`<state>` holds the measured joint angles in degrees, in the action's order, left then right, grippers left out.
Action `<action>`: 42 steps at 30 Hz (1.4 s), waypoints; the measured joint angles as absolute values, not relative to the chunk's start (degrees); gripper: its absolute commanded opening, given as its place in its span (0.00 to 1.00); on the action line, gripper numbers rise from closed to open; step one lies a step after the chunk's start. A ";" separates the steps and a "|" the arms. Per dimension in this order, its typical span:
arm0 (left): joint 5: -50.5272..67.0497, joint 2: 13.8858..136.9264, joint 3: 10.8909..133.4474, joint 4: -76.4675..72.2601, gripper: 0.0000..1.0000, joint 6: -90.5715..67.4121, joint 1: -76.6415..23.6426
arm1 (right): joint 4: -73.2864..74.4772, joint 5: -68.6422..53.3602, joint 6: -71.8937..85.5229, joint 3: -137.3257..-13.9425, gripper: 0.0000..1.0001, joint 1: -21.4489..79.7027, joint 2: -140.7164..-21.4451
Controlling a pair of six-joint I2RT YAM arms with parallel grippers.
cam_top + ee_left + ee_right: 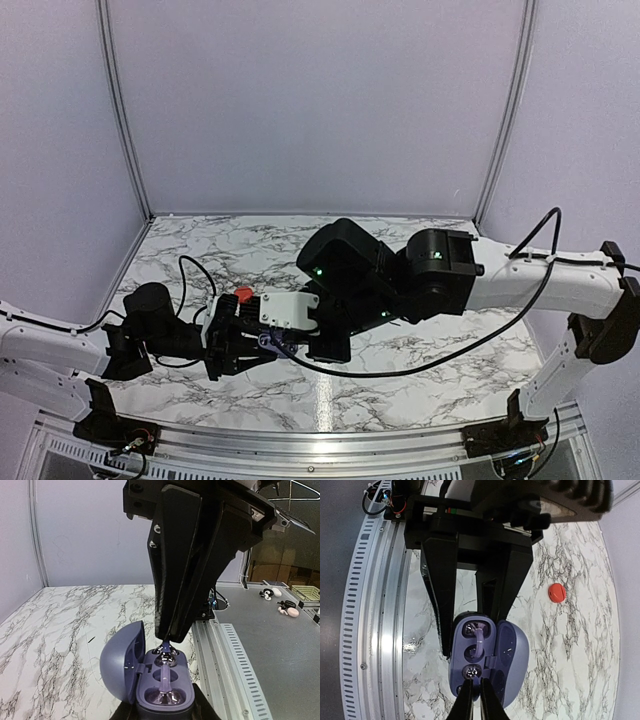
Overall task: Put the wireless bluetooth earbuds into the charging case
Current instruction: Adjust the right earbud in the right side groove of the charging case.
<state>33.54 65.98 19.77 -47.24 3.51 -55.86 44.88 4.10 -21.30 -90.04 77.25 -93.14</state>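
Lavender-blue pebble-shaped plastic charging case (pixel 456 672), hinged lid (pixel 512 652) swung open to one side, sockets facing up.

Contents: two sockets, one occupied.
- lavender earbud (pixel 471 628), in the socket at the case end nearest my left wrist
- second lavender earbud (pixel 471 672), at my right fingertips over the opposite end of the case
- short lavender arch (pixel 479 642) down the middle of the case is part of the first earbud

Can't tell from either wrist view how deep the first bud sits.

Left claw (pixel 165 711): clenched on the case body, one finger on each long side of it. White-and-grey marble-pattern tabletop (pixel 200 400) lies under the case.

Right claw (pixel 475 690): stands over the case pointing down, fingers pinched together with only a sliver between them. The tips touch the top of the second bud. Can't tell whether they pinch it or only bear on it.

Small red rounded object (pixel 557 592) lies on the marble on the lid side of the case, well apart from it.
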 measured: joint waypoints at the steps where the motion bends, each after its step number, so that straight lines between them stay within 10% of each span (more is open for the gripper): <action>1: 33.50 65.98 19.77 -47.24 0.00 3.53 -55.86 | 44.88 4.10 -21.30 -89.97 0.07 77.25 -93.14; 42: 32.27 65.54 19.77 -42.89 0.00 4.45 -56.12 | 44.23 7.01 -20.60 -87.39 0.00 78.89 -94.59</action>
